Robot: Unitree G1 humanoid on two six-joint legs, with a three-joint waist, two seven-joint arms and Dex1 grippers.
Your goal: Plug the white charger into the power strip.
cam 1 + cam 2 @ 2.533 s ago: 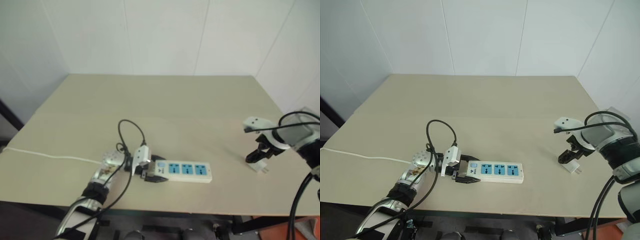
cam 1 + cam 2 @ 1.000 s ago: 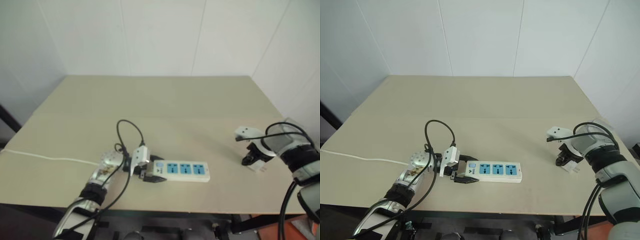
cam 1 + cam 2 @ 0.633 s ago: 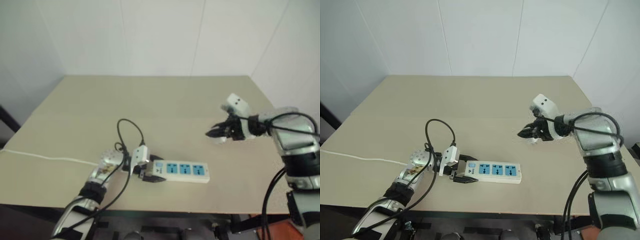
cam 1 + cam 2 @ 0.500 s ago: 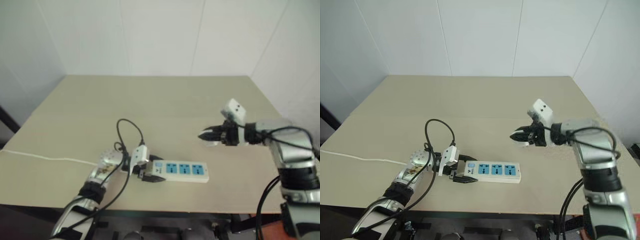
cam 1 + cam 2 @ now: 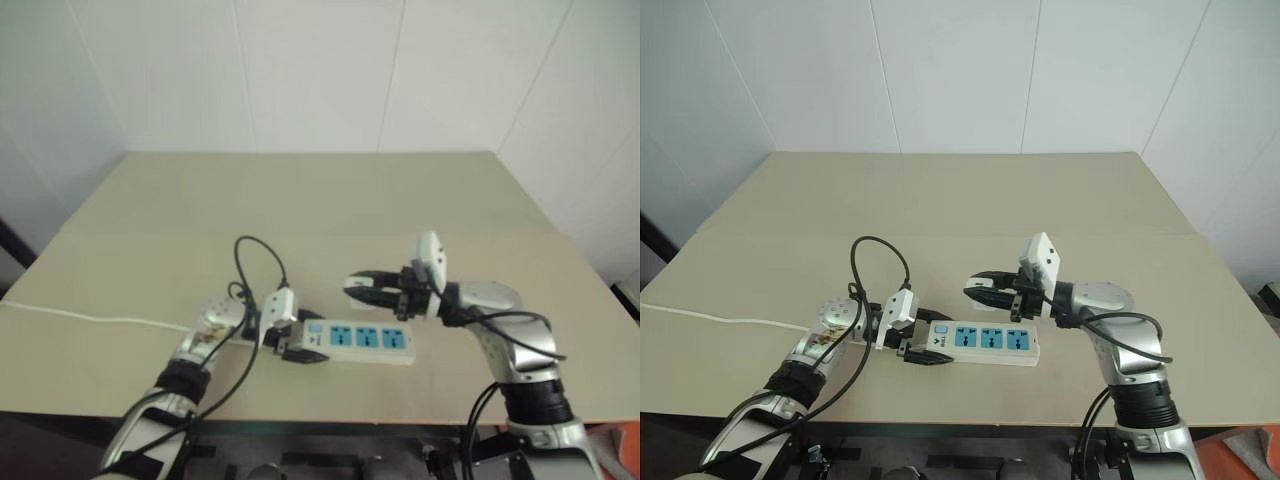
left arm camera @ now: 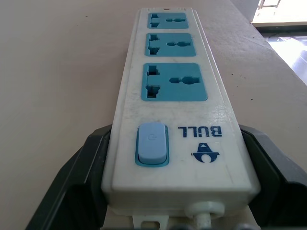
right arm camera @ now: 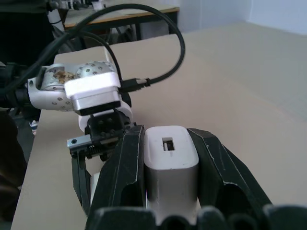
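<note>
The power strip (image 5: 362, 340) lies flat on the table near its front edge, three blue socket faces up. My left gripper (image 5: 298, 347) is shut on its switch end; in the left wrist view the black fingers (image 6: 79, 178) clamp both sides of the strip (image 6: 175, 91). My right gripper (image 5: 977, 286) hovers just above the strip's middle, pointing level toward the left. It is shut on the white charger (image 7: 171, 158), which sits between its two black fingers (image 7: 127, 165). The charger's prongs are hidden.
A thin white cord (image 5: 100, 318) runs from the strip across the table's left side to the edge. A black cable (image 5: 256, 258) loops up over my left wrist. The beige table (image 5: 320, 195) stretches bare toward the white wall behind.
My right gripper lifted the charger off the table's right side, swung left and turned level, ending just above the strip. The left gripper and the strip stayed put.
</note>
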